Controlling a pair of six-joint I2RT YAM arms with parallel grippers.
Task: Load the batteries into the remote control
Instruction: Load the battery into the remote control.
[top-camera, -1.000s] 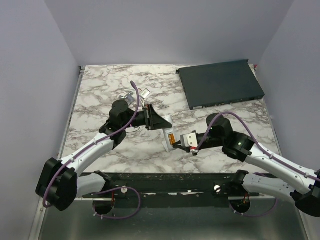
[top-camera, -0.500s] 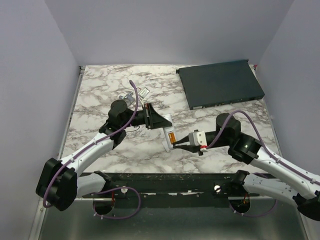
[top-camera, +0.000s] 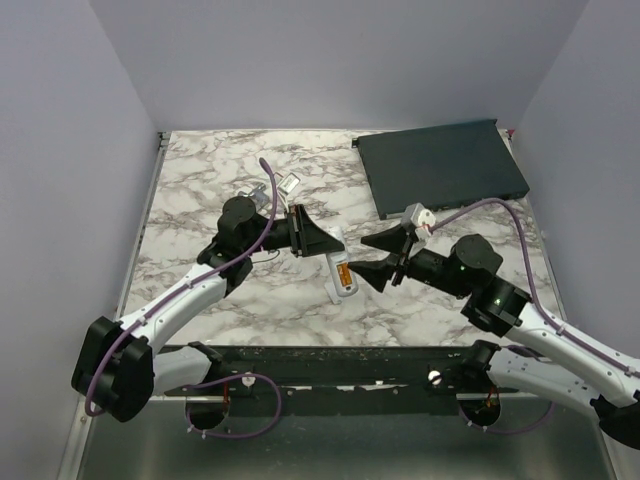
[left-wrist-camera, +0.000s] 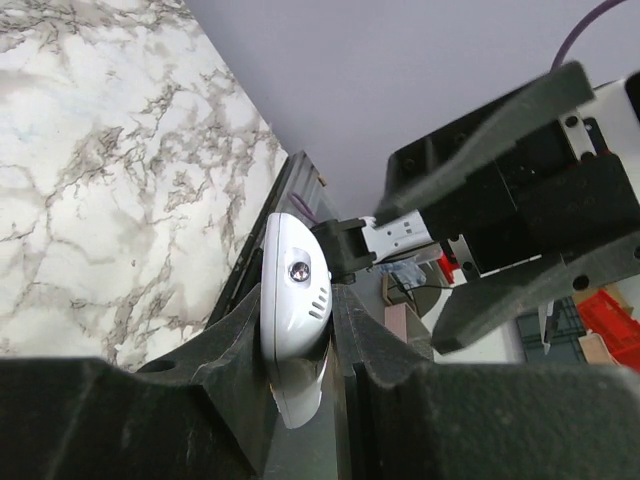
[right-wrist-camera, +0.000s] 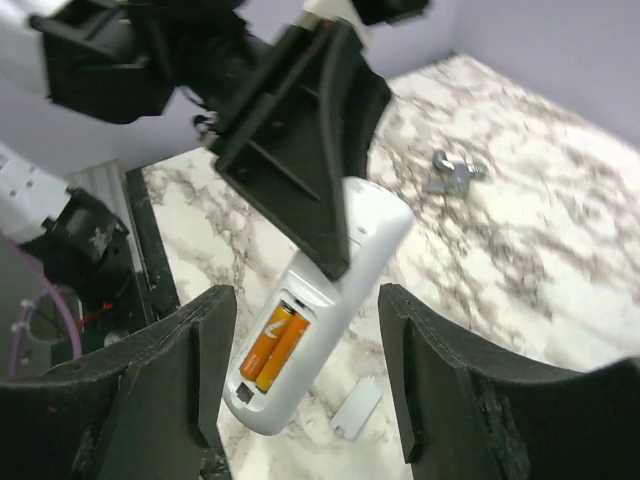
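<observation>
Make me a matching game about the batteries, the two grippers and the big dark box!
Things:
1. batteries
2. left gripper
3. right gripper
4. dark box

States:
A. shut on the remote control
B. lying flat at the far right, nothing touching it
C. open, holding nothing
D. side by side inside the remote control

Pairs: 1-D, 2-A, 3-C, 4-B

light: bright, even | shadows: soft | blur: right hand (right-wrist-camera: 302, 295), near lens
</observation>
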